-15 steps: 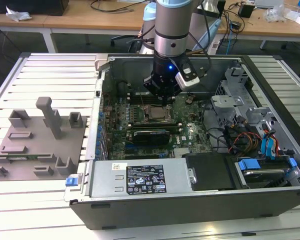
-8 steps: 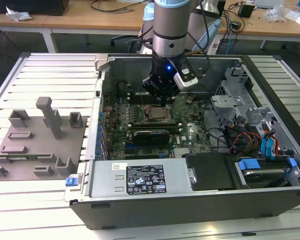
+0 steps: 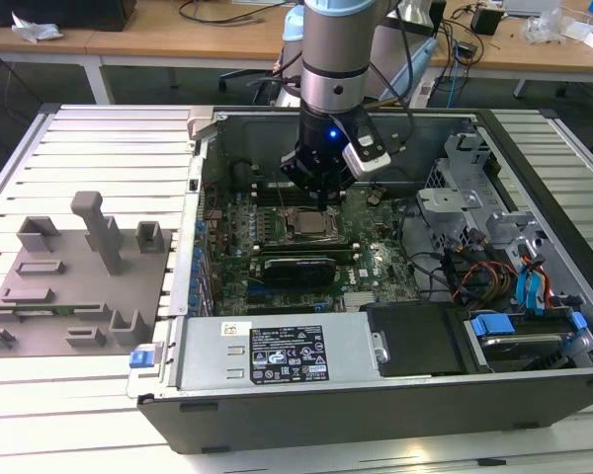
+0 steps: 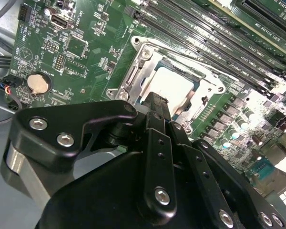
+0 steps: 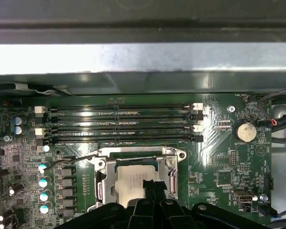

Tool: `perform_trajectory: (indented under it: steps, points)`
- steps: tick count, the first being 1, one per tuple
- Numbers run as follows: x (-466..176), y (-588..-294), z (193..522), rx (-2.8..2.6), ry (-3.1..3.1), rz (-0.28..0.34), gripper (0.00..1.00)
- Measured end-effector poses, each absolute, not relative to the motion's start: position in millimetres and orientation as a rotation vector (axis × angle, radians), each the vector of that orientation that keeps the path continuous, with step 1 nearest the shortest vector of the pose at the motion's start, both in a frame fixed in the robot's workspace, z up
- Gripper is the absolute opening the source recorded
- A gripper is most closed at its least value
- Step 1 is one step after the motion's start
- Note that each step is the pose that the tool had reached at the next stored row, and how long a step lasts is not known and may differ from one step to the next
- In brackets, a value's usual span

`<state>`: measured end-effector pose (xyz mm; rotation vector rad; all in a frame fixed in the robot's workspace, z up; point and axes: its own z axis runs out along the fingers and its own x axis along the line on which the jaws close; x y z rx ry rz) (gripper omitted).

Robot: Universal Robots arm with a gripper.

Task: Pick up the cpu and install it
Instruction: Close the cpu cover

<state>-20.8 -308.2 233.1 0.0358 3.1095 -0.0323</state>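
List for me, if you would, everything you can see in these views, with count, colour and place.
cpu: one, silvery, lying within the socket frame.
socket frame: one, grey metal, on the motherboard.
motherboard: one, green, inside the computer case.
memory slots: eight, black, beside the socket frame.
coin battery: one, silver, on the motherboard.
expansion card: one, black, beside the socket frame.
computer case: one, dark grey, open, on the table.
fixture tray: one, grey, on the table at the exterior view's left.
table: one, white slats.
gripper: one, black, just over the cpu.
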Motion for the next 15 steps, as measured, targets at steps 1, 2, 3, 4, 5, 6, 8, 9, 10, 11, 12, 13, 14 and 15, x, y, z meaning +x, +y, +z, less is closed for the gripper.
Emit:
perform_trajectory:
  steps: [1, 2, 3, 4, 5, 6, 8, 9, 10, 11, 12, 13, 14, 15]
  points:
    - [-23, -308, 233, 0.036, 3.11, -0.032, 0.11]
    - [-26, -308, 233, 0.036, 3.11, -0.032, 0.11]
    - [-28, -308, 233, 0.036, 3.11, -0.032, 0.11]
    - [-30, -308, 233, 0.036, 3.11, -0.032, 0.11]
    - [-32, -308, 233, 0.036, 3.11, -0.032, 0.11]
    - [-34, -308, 233, 0.036, 3.109, -0.032, 0.11]
    - [-37, -308, 233, 0.036, 3.11, -0.032, 0.11]
    - [-38, -308, 233, 0.036, 3.11, -0.033, 0.11]
    - [-38, -308, 233, 0.036, 3.11, -0.033, 0.11]
    - [-38, -308, 233, 0.036, 3.11, -0.032, 0.11]
    - [-39, -308, 233, 0.036, 3.109, -0.032, 0.11]
    - [-40, -308, 233, 0.036, 3.109, -0.032, 0.11]
    - [-41, -308, 233, 0.036, 3.109, -0.032, 0.11]
    - [-42, -308, 232, 0.036, 3.11, -0.032, 0.11]
